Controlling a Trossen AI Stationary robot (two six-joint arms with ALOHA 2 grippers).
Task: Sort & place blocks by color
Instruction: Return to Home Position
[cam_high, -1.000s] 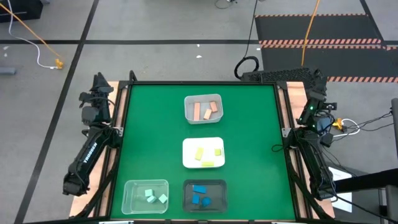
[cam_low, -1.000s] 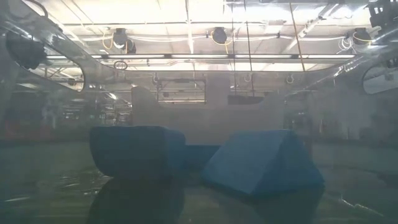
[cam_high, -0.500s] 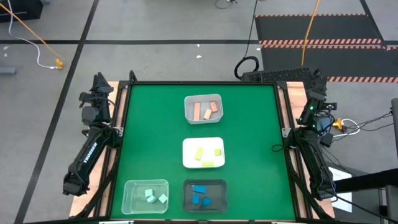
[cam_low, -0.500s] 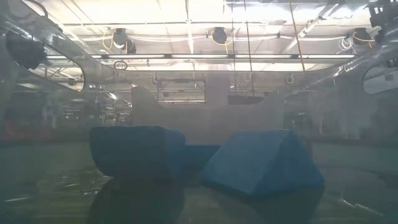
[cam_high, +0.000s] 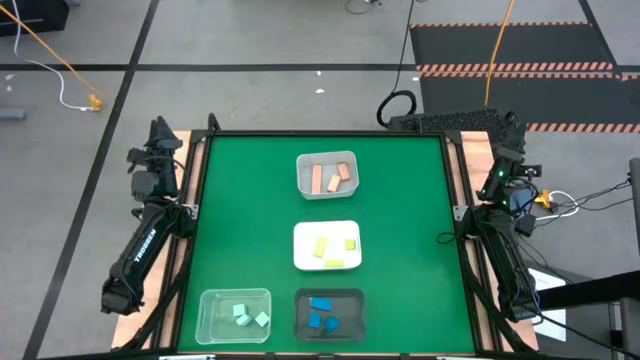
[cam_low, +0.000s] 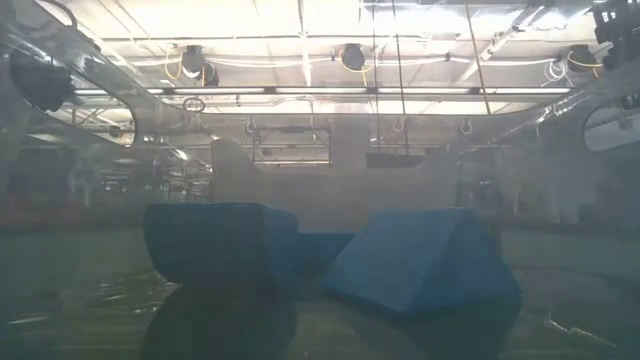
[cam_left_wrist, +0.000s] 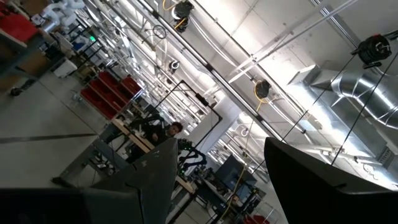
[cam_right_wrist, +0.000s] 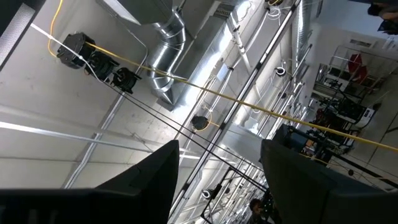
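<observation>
Left wrist view: left pincer (cam_left_wrist: 217, 142) splayed wide, empty; right pincer (cam_right_wrist: 219, 144) likewise, both far from the blocks (cam_high: 321, 314).

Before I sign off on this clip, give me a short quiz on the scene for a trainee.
1. True or false: the yellow-green blocks lie in the white tray.
2. Which tray holds the blue blocks? A. a clear tray B. the white tray C. the black tray
3. Is the left gripper or the right gripper holding a block?
Key: 1 true; 2 C; 3 neither: both are open and empty, each parked beside the table on its own side.
</observation>
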